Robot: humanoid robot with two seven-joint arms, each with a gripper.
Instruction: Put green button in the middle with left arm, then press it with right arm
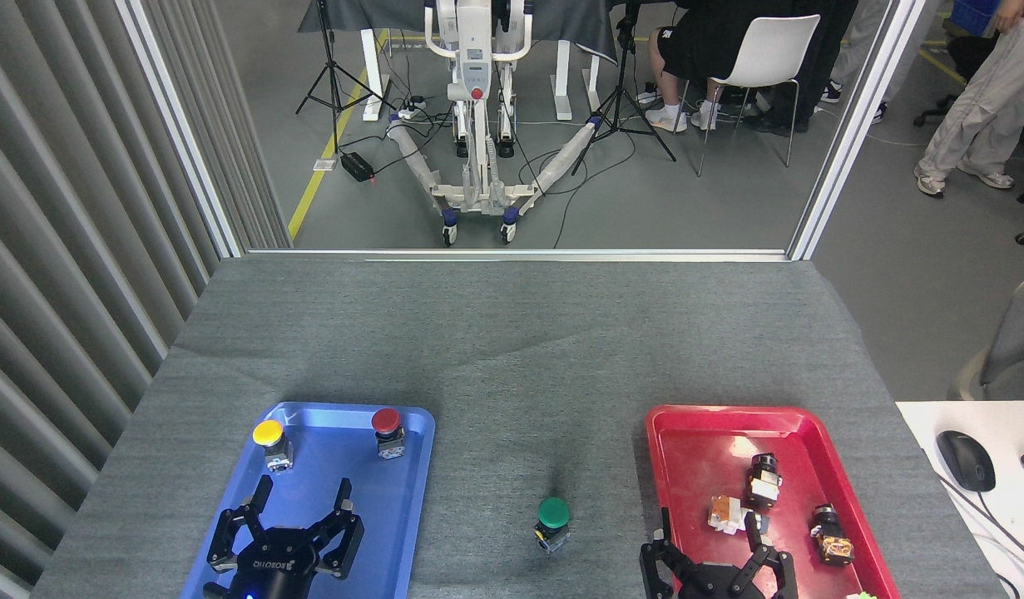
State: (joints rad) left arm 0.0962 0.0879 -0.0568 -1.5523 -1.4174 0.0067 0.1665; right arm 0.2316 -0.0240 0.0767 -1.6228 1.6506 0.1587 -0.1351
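The green button (553,520) stands upright on the bare grey table covering, the middle (528,466), between the blue tray (412,466) and the red tray (686,449). Nothing touches it. My left gripper (302,492) hovers over the blue tray's near half, its fingers spread open and empty. My right gripper (711,527) sits low at the bottom edge over the red tray's near left part, fingers spread open and empty, well to the right of the button.
A yellow-capped button (270,441) and a red-capped button (388,429) stand at the blue tray's far end. Several small parts (761,499) lie in the red tray. A mouse (965,459) rests on a white desk at right.
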